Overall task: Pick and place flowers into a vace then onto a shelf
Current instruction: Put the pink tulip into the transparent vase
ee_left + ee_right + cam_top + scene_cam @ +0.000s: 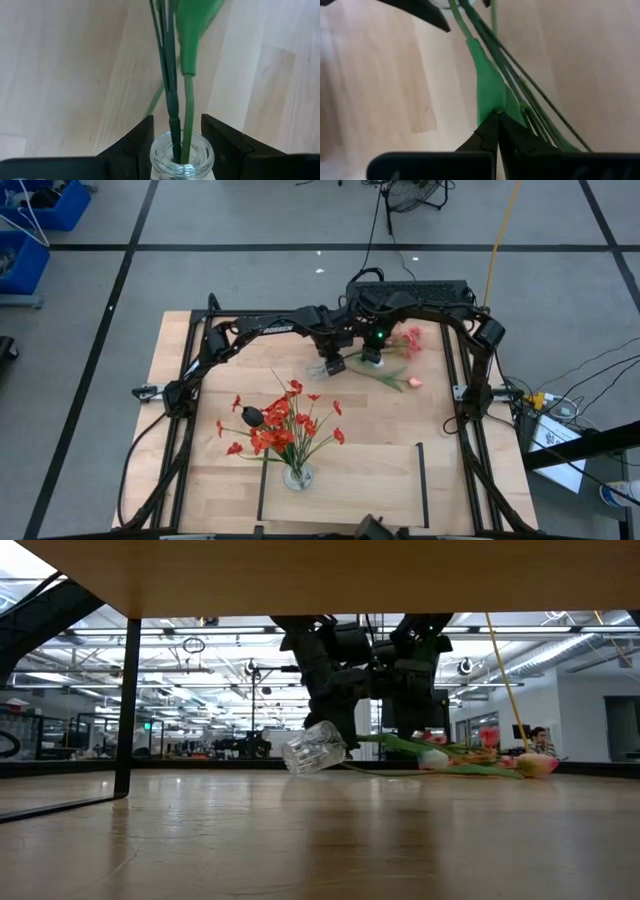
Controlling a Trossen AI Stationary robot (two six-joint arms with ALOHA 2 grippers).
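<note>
Two claws near tabletop far edge: left claw (172, 145) grips glass vase (181, 159) neck, fragile, slippery; right claw (496, 131) pinched shut on floppy flower stems (492, 92), light.

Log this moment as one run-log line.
left tool: gripping glass vase, tilted | right tool: shut on flower stems, feeding them into vase mouth | shelf: holds another filled vase

Clear glossy glass vase (181, 159), smooth plastic flower stems (172, 85), matt light-wood table (65, 75)
</note>
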